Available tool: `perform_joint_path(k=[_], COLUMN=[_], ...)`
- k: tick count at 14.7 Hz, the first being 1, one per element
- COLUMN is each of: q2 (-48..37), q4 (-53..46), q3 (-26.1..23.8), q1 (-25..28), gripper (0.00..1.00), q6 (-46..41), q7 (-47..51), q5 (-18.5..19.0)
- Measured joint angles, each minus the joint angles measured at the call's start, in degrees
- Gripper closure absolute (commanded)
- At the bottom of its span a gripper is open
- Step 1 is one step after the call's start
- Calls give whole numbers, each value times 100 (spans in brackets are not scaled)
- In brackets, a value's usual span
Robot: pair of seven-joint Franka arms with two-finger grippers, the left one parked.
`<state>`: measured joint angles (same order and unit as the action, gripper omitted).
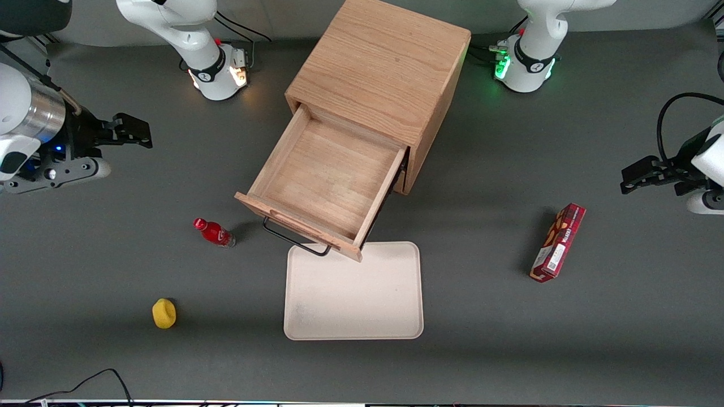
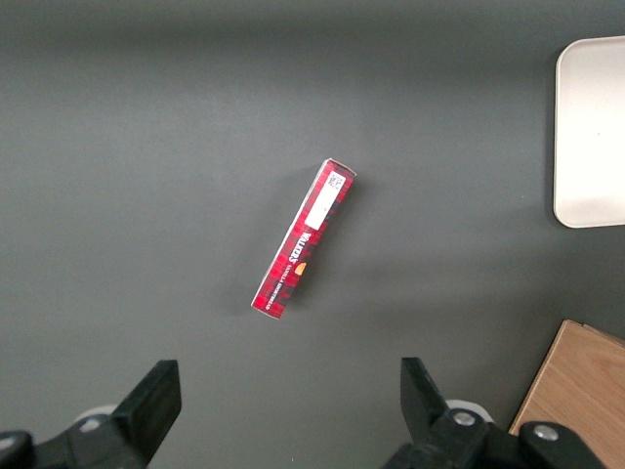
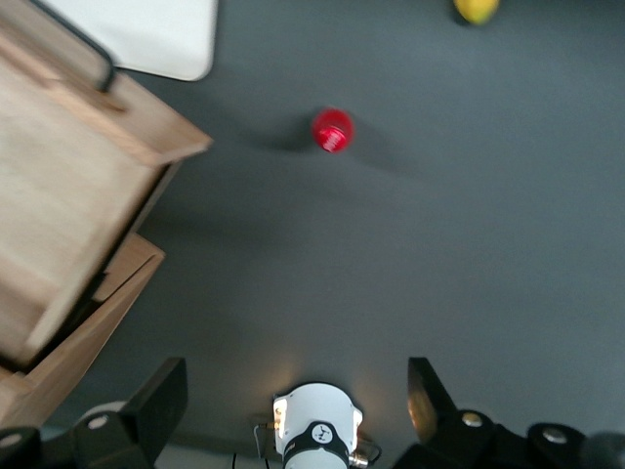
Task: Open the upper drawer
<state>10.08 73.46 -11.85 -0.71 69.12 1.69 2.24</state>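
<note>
The upper drawer (image 1: 331, 181) of the light oak cabinet (image 1: 379, 68) stands pulled far out, its shallow wooden box empty. Its thin black wire handle (image 1: 294, 240) hangs over the edge of the white tray. The drawer also shows in the right wrist view (image 3: 59, 186) with its handle (image 3: 93, 54). My gripper (image 1: 144, 134) is open and empty, high above the table toward the working arm's end, well apart from the drawer. In the right wrist view my gripper (image 3: 293, 396) holds nothing between its spread black fingers (image 3: 161, 401).
A white tray (image 1: 353, 291) lies in front of the drawer. A red bottle (image 1: 214, 232) lies beside the drawer front. A yellow object (image 1: 164, 313) sits nearer the front camera. A red box (image 1: 557, 243) lies toward the parked arm's end. The working arm's base (image 1: 218, 70) stands beside the cabinet.
</note>
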Motion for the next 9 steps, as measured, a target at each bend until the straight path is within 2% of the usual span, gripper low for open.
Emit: perform_joint_path(k=[4,6,9], q2=[-1610,-2351,-2757], q4=[2671,3785,4292], q3=[314,440,478], q1=[0,-1,9], gripper=[0,0,0], q6=[1818,2366,2671], q7=[255,256,265], q5=[-78,-109,-128])
